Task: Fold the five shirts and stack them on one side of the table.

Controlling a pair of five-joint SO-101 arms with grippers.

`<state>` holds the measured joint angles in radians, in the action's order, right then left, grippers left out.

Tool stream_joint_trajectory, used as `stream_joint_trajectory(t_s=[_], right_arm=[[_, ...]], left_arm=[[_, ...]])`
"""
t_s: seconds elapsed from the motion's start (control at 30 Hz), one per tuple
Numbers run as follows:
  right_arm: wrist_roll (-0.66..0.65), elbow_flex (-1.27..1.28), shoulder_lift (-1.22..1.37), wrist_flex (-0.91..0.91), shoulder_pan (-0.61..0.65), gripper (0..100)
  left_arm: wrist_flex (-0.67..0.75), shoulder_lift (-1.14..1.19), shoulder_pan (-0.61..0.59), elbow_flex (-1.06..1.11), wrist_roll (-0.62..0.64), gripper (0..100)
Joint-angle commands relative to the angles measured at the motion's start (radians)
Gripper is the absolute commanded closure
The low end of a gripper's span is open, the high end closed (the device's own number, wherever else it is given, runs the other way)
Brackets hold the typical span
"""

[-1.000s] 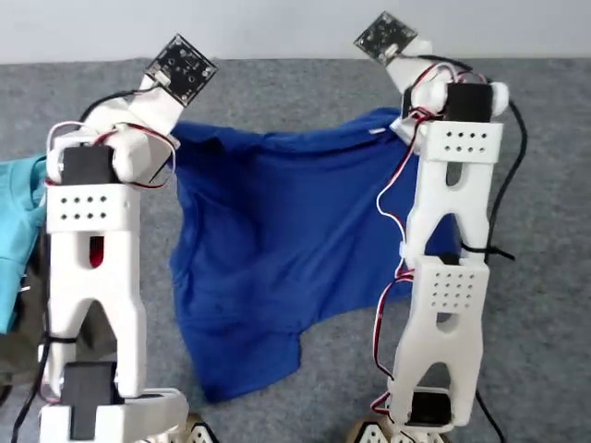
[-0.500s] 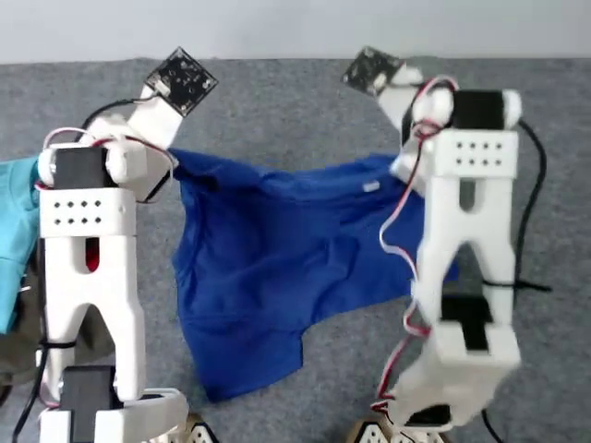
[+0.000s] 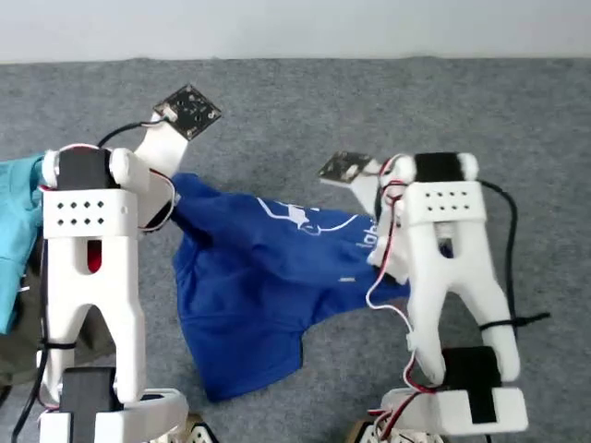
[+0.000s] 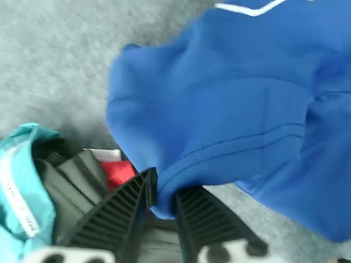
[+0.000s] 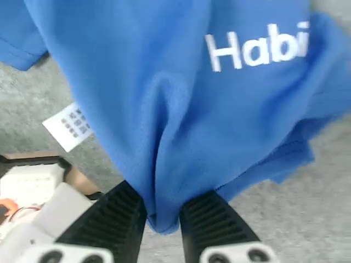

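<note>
- Left gripper [image 4: 163,192] is clamped on a hemmed edge of the blue shirt [image 4: 236,98], with the cloth pinched between its ribbed black fingers.
- Right gripper [image 5: 162,211] is likewise clenched on a fold of the same shirt [image 5: 137,82], which hangs from it with white lettering and a small white label [image 5: 68,127] showing.
- Between the two arms, the blue shirt [image 3: 268,277] lies on the grey table [image 3: 305,101]. Its near part rests flat, while its far edge is lifted and bunched between the two grips.
- Step in hand, as I judge it: the first fold of this shirt, with the far edge being brought over the part that lies nearer the robot.
- Next move calls for the right gripper to let go over the shirt's near right side, while the left stays nearly where it is.
- Left arm [image 3: 88,249] stands at the shirt's left side, its wrist over the far left corner.
- Right arm [image 3: 452,268] is folded close to its base, its wrist over the shirt's right middle.
- Beside the left arm, at the table's edge, lies a teal shirt [image 3: 18,212]. Something dark below it is possibly another garment, but it is too hidden to tell.
</note>
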<state>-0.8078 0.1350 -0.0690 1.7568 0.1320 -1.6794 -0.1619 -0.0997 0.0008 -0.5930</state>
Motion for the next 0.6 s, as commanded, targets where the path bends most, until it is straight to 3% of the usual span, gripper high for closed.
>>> stream_joint_trajectory(t_s=[0.0,0.13,0.57], right_arm=[[0.061,-0.014,0.042,0.03,0.008,93.1],[0.112,-0.046,0.104,0.031,0.004,84.1],[0.121,-0.063,0.107,0.038,0.036,86.8]], left_arm=[[-0.008,-0.037,0.009,0.018,0.005,99],[0.032,-0.038,0.005,0.039,0.005,99],[0.048,-0.037,0.009,0.042,0.005,99]])
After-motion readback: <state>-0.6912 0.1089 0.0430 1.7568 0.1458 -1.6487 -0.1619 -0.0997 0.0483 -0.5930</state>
